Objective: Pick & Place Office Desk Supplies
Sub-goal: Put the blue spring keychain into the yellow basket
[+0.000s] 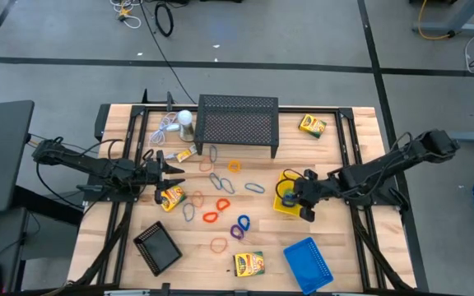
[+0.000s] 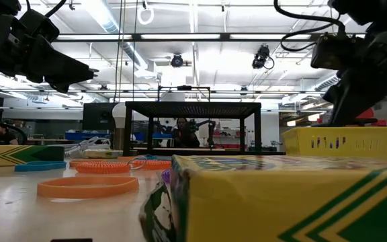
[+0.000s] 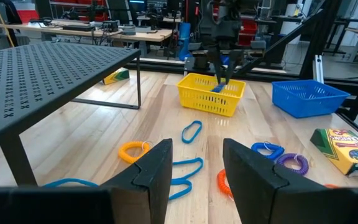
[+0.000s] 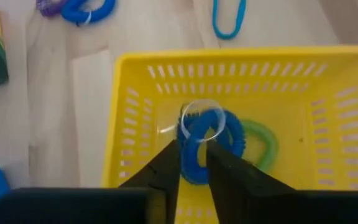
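Over the yellow mesh tray (image 4: 135, 81), right gripper (image 4: 194, 163) fingers open around a blue coiled rubber-band loop (image 4: 225, 134), loop lying in the tray.

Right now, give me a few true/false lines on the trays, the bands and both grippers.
1. The right gripper is over the yellow tray. True.
2. The yellow tray is empty. False: a blue band and a green band lie in it.
3. The blue tray holds crayon boxes. False: nothing shows in it.
4. The left gripper holds nothing. True.
5. The black tray sits on the stand. False: it sits on the table.
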